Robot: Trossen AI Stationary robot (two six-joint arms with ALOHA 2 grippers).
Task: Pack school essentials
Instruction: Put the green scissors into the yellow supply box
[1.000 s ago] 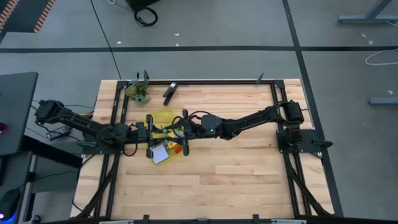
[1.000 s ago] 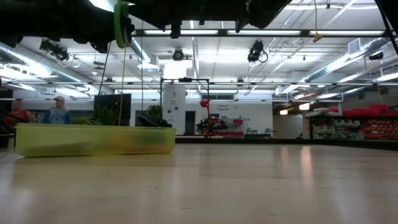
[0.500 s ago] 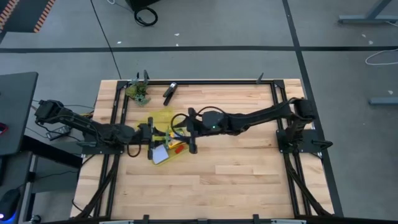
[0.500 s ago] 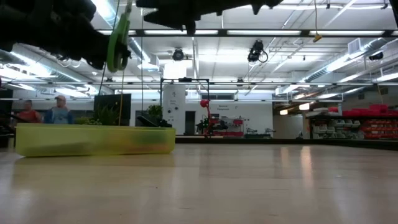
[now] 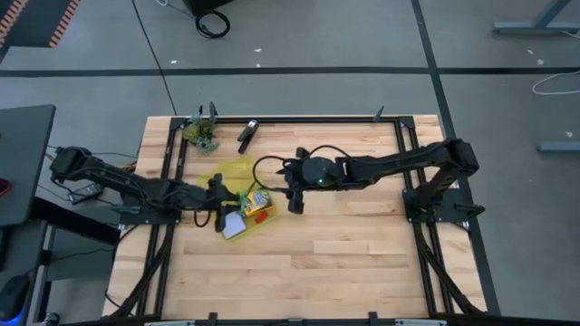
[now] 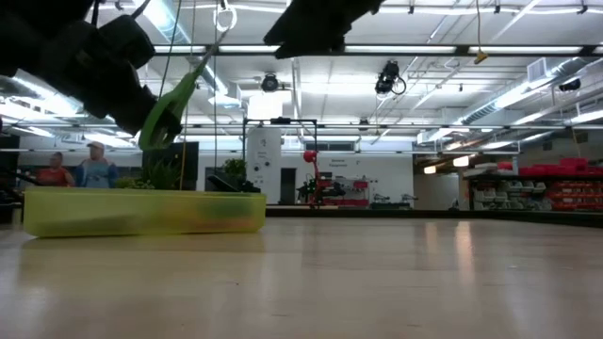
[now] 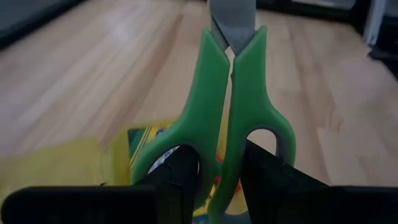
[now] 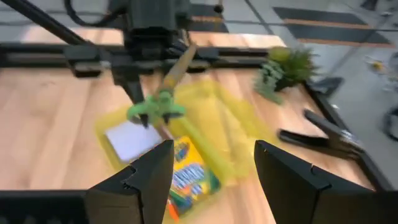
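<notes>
My left gripper (image 5: 225, 196) (image 7: 221, 171) is shut on the green-handled scissors (image 7: 230, 106) and holds them above the yellow see-through pouch (image 5: 237, 177) (image 6: 141, 212). In the low view the scissors (image 6: 171, 102) are tilted. The yellow-green crayon box (image 5: 256, 200) (image 8: 193, 174), small red block-like item and pale blue note pad (image 5: 233, 225) (image 8: 129, 139) lie at the pouch's near end. My right gripper (image 5: 295, 203) (image 8: 213, 152) is open and hovers to the right of the pouch, touching nothing. The pen and eraser do not show. My left gripper pinches the scissors at the green handles (image 7: 217, 155), one finger (image 7: 180, 177) on each side by the finger loops. The scissors are lifted clear over the pouch and are tilted, with the handle end (image 6: 155, 127) low and the blades (image 7: 233, 18) pointing away from the wrist.
A small green leafy clump (image 5: 201, 133) (image 8: 286, 67) and a black clip-like tool (image 5: 247, 134) (image 8: 320, 140) lie near the table's far left corner. A black frame (image 5: 299, 119) rings the work area. Bare wood stretches to the right and near sides. People show far behind in the low view.
My right gripper has drawn back from the left gripper toward the table's right edge. The left gripper has come down and tipped, so the scissors, upright a second ago, now hang lower and slanted over the pouch.
</notes>
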